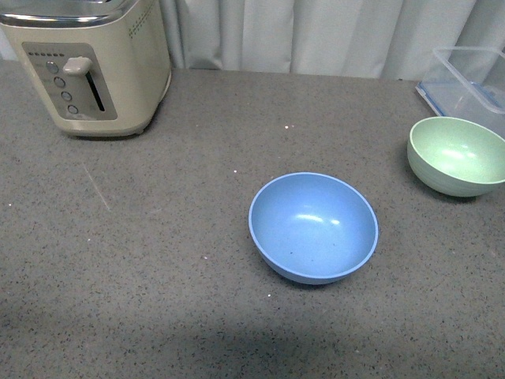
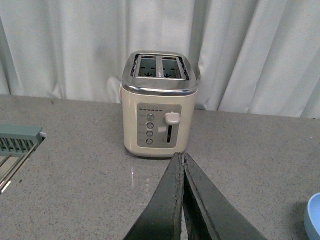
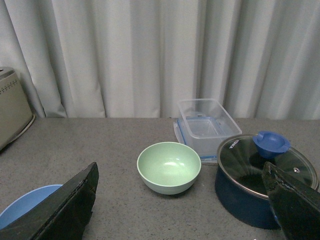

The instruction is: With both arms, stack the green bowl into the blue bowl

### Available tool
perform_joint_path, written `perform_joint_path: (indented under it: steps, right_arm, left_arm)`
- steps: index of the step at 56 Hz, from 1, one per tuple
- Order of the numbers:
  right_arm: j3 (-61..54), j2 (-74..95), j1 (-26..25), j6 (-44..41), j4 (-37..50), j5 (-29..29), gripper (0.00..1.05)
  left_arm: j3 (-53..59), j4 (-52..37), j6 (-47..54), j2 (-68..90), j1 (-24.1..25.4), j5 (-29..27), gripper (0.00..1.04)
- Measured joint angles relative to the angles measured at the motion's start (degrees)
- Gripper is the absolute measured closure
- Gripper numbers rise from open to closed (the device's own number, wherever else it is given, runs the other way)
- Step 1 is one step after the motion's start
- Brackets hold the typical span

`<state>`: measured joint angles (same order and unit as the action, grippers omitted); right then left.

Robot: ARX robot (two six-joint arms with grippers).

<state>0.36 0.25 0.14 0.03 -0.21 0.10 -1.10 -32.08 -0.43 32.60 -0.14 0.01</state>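
Note:
The blue bowl (image 1: 313, 227) stands upright and empty in the middle of the grey table. The green bowl (image 1: 458, 155) stands upright and empty at the right edge of the front view, apart from the blue bowl. Neither arm shows in the front view. In the right wrist view the green bowl (image 3: 169, 167) lies ahead between the wide-open fingers of my right gripper (image 3: 180, 200), and the blue bowl's rim (image 3: 25, 202) shows beside one finger. My left gripper (image 2: 181, 162) is shut and empty, pointing at the toaster; a sliver of the blue bowl (image 2: 313, 220) shows at the picture's edge.
A cream toaster (image 1: 91, 63) stands at the back left. A clear plastic container (image 1: 473, 79) sits behind the green bowl. A dark blue pot with a glass lid (image 3: 262, 182) stands beside the green bowl. A rack edge (image 2: 17, 142) shows in the left wrist view. A curtain hangs behind the table.

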Motion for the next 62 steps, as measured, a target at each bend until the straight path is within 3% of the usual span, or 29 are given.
perform_joint_path:
  steps: [50,55,62]
  right_arm:
    - [0.0,0.0,0.0,0.0,0.0,0.0,0.09]
    - [0.0,0.0,0.0,0.0,0.0,0.0,0.09]
    - [0.0,0.0,0.0,0.0,0.0,0.0,0.09]
  left_arm:
    - [0.0,21.7,0.0,-22.5,0.0,0.0,1.01]
    - [0.0,31.2,0.0,-30.3,0.0,0.0,1.01]
    - [0.0,31.9,0.0,-32.3,0.0,0.0,1.01]
